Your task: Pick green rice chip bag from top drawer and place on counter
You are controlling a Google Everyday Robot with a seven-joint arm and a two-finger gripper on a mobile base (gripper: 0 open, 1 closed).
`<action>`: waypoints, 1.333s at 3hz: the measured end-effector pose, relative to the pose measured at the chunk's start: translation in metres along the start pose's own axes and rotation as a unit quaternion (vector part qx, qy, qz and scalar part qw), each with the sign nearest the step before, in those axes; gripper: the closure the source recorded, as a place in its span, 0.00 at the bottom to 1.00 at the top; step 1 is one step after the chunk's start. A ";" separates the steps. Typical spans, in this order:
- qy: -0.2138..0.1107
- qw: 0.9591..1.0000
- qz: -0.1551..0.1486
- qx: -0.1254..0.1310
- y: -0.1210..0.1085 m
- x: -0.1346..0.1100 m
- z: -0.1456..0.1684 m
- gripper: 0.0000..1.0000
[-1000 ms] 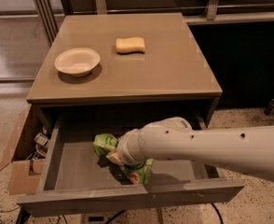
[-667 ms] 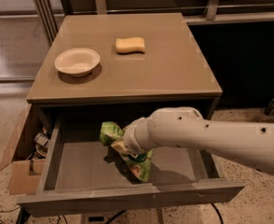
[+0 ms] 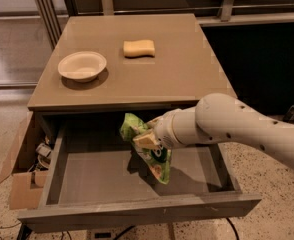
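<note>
The green rice chip bag [image 3: 148, 149] hangs crumpled in my gripper [image 3: 146, 140], lifted above the bottom of the open top drawer [image 3: 102, 176]. The gripper is shut on the bag's upper part, at the end of my white arm reaching in from the right. The bag is just below and in front of the counter's front edge. The counter [image 3: 182, 69] is the grey-brown tabletop behind the drawer.
A white bowl [image 3: 82, 65] stands on the counter's left side and a yellow sponge [image 3: 139, 48] lies at its back middle. An open cardboard box [image 3: 23, 181] sits on the floor left of the drawer. Metal frame legs stand behind the table.
The gripper has risen with the bag, lifting it off the drawer bottom and towards the counter's front edge. The arm has moved up and back.
</note>
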State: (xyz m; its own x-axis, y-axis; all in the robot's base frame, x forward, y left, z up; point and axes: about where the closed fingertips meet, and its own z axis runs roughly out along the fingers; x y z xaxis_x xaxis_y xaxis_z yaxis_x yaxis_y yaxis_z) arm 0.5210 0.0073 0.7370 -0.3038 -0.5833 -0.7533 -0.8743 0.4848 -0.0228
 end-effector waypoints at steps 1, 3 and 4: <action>-0.021 1.000 -0.011 0.013 -0.017 -0.010 -0.052 1.00; -0.001 1.000 -0.022 0.005 0.005 -0.005 -0.053 1.00; -0.009 0.997 -0.076 0.030 0.016 -0.052 -0.095 1.00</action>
State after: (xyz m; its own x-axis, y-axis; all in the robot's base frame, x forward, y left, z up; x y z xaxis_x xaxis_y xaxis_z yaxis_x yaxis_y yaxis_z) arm 0.4869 -0.0163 0.8380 -0.1619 -0.6410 -0.7503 -0.8854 0.4301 -0.1764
